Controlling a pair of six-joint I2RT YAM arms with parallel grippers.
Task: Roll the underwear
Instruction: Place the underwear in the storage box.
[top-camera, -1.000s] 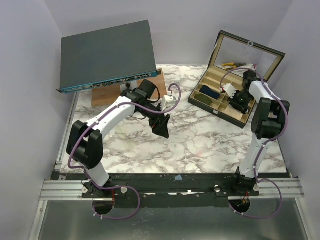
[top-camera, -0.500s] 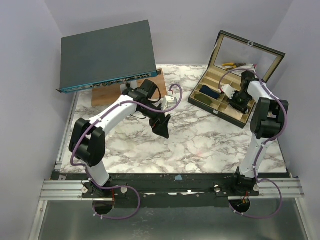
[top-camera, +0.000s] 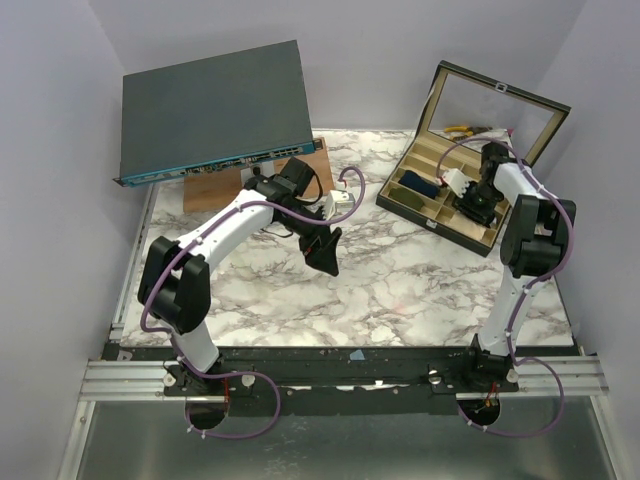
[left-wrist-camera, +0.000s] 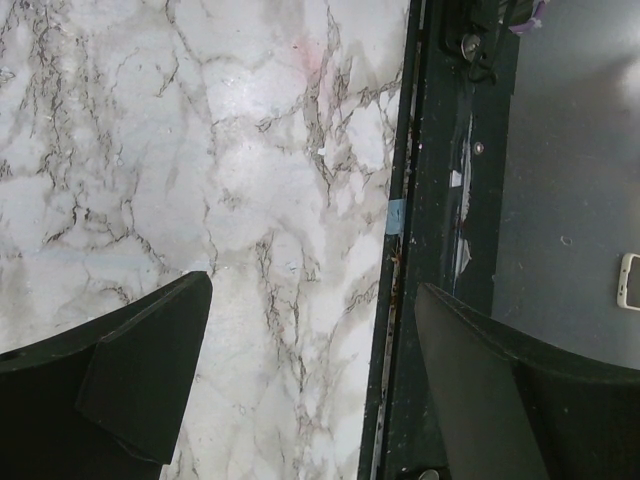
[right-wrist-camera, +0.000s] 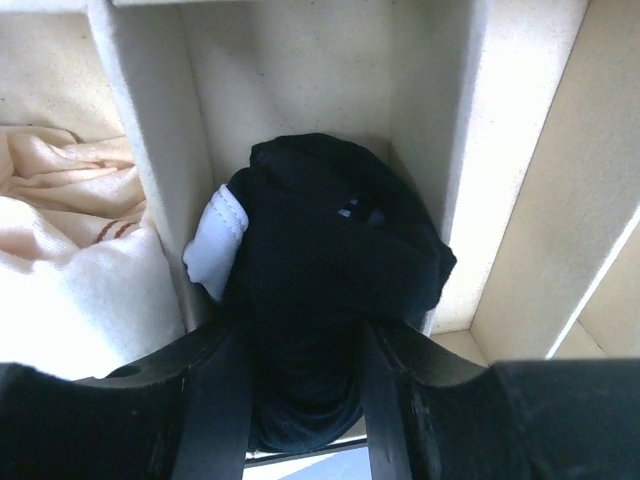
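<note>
**Nearly finished: the rolled underwear seated in a box compartment**

Right wrist view: the underwear (right-wrist-camera: 330, 290) is a compact black bundle, white waistband trim (right-wrist-camera: 215, 250) showing at its 9 o'clock side. It sits inside one compartment of the organiser box (top-camera: 432, 218), touching the divider wall (right-wrist-camera: 135, 130). A cream garment (right-wrist-camera: 70, 250) fills the neighbouring cell at 9 o'clock. The right gripper (right-wrist-camera: 300, 350) has its fingers at both flanks of the bundle, opening around it.

Top view: the box lies at 2 o'clock on the marble table (top-camera: 400, 290), with a dark blue fabric roll (top-camera: 420, 185) in another cell. The left gripper (top-camera: 322, 250) hangs near the table's centre with its fingers spread apart and nothing between them.

Progress, as judged: rolling and placement appear done. What remains is likely release and withdrawal of the right gripper. Whether the roll keeps its shape unheld cannot be told.
</note>
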